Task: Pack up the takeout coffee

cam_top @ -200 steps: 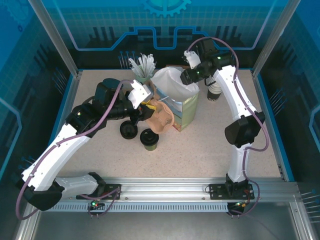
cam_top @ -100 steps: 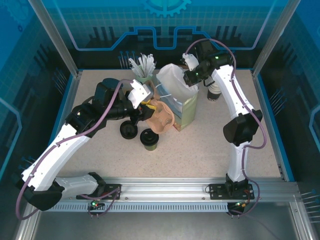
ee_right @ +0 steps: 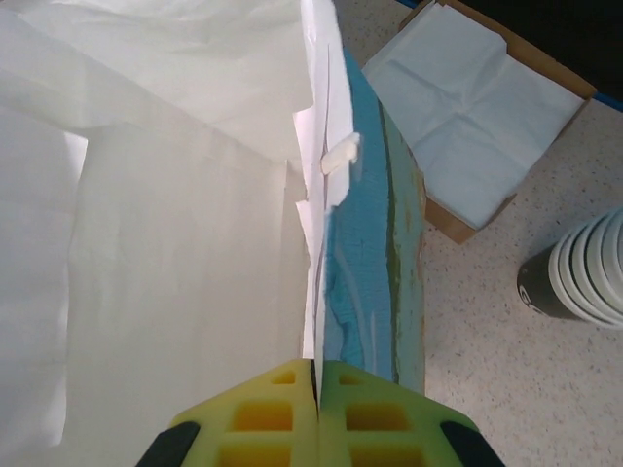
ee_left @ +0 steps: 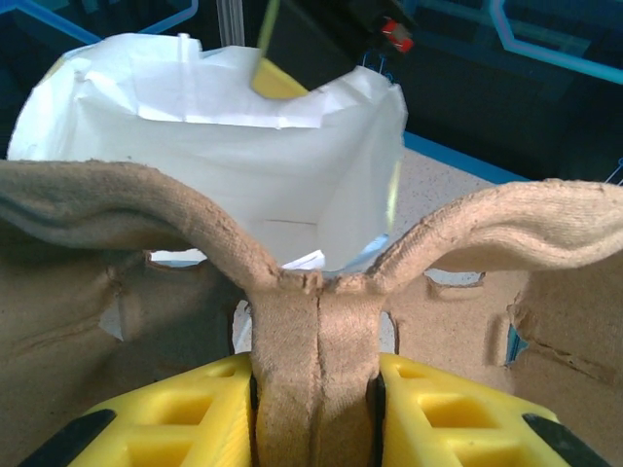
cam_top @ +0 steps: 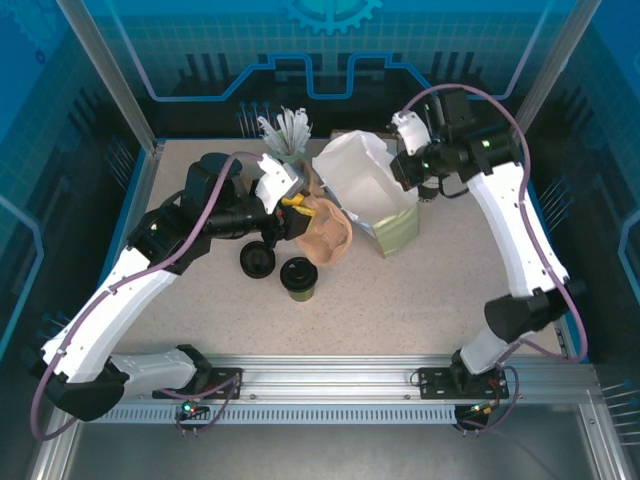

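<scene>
Speckled worktop (cam_top: 420,300) is seen carrying the takeout coffee (cam_top: 298,277), stood upright and untouched, just nearer than the left jaws and well apart from the right jaws. A pulp cup carrier (cam_top: 328,235) is pinched in the partly closed left jaws. The paper bag (cam_top: 360,180) has its rim clamped in the fully closed right jaws. Stacked cups (ee_right: 584,272) are seen beyond.

- Bag (cam_top: 365,190) stands mid-table.
- Carrier (cam_top: 325,232) touches the bag's left side.
- Coffee (cam_top: 298,277) sits before the bag, to its left.
- Lid (cam_top: 257,261) lies farther left.
- Straws (cam_top: 285,130) stand behind the bag, leftward.
- Napkins (ee_right: 477,117) lie behind the bag.
- Cup stack (ee_right: 584,268) stands to the bag's right.
</scene>
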